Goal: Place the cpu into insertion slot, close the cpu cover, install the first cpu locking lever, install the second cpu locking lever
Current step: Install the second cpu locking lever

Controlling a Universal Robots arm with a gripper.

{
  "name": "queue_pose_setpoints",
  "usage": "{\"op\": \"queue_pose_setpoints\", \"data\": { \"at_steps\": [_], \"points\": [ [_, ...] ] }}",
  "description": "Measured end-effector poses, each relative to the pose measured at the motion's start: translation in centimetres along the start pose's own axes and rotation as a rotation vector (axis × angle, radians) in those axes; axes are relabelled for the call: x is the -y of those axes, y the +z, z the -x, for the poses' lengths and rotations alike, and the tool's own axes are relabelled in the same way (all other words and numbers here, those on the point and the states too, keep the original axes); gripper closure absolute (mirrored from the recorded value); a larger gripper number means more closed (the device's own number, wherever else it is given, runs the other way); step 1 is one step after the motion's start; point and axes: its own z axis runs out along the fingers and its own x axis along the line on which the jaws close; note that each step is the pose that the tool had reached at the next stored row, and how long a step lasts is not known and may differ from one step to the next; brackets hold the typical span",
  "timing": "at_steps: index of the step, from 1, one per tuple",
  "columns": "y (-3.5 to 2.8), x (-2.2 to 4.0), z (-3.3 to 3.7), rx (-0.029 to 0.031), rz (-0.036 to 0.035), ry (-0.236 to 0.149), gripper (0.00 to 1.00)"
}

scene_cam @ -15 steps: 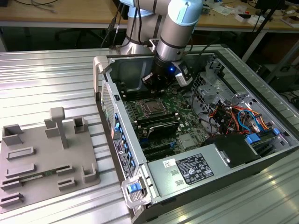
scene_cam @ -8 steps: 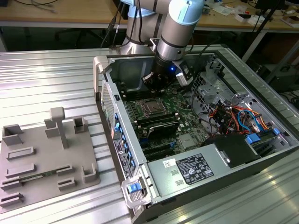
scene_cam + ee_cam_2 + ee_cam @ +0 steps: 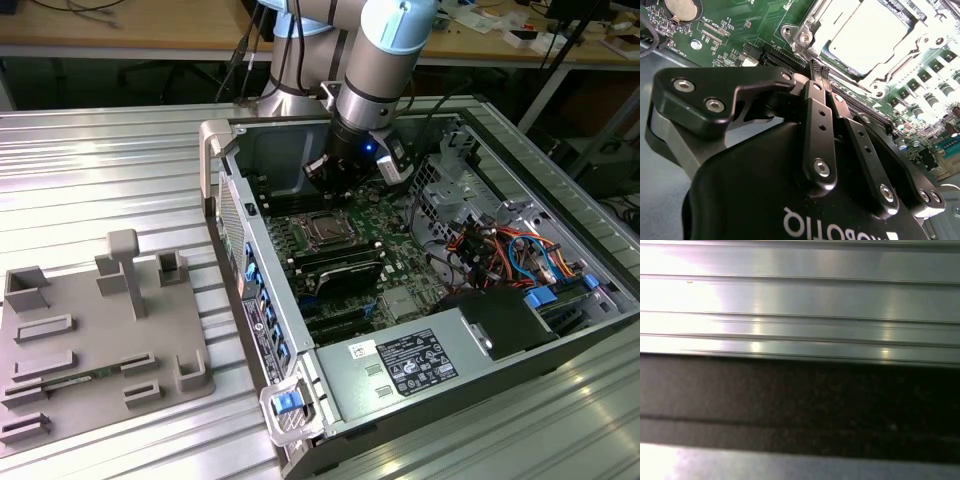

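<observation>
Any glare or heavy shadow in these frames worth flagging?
Second wrist view: glare washes out the silvery square cpu, while the black pincer looks dark. First wrist view: bright reflections on the ribbed aluminium surface beside a dark band. Exterior view: evenly lit.

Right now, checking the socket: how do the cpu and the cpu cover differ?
The cpu is a solid, plain pale square; the cpu cover is an open frame with a window. The cpu sits inside that window; the cpu cover rings it. Both are silvery metal and seem to lie flat, level with each other.
</observation>
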Motion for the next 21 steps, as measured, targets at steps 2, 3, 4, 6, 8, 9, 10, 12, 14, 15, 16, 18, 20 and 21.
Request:
{"op": "queue_pose_setpoints", "data": {
  "at_steps": [2,3,4,6,8,9,10,12,14,15,16,18,20,21],
  "points": [
    [0.00,0.00,0.00,0.0000,0.0001,0.000,0.89],
    [0.00,0.00,0.00,0.0000,0.0001,0.000,0.89],
    [0.00,0.01,0.00,0.0000,0.0000,0.000,0.89],
    [0.00,0.01,0.00,0.0000,0.0001,0.000,0.89],
    [-0.06,1.40,-0.07,0.0000,0.0001,0.000,0.89],
    [-0.46,1.88,0.80,-0.0011,0.0001,0.000,0.89],
    [-1.83,1.94,0.80,-0.0011,-0.0005,0.000,0.89],
    [-1.90,2.14,0.78,-0.0011,-0.0008,0.000,0.89],
    [-1.93,2.52,0.76,-0.0011,-0.0010,0.000,0.89],
    [-1.95,2.85,0.74,-0.0012,-0.0009,0.000,0.89],
    [-1.96,3.12,0.73,-0.0011,-0.0009,0.000,0.89],
    [-1.98,3.75,0.70,-0.0011,-0.0008,0.000,0.89],
    [-2.00,4.17,0.67,-0.0011,-0.0009,0.000,0.89],
    [-2.02,4.32,0.67,-0.0012,-0.0010,0.000,0.89]
  ]
}}
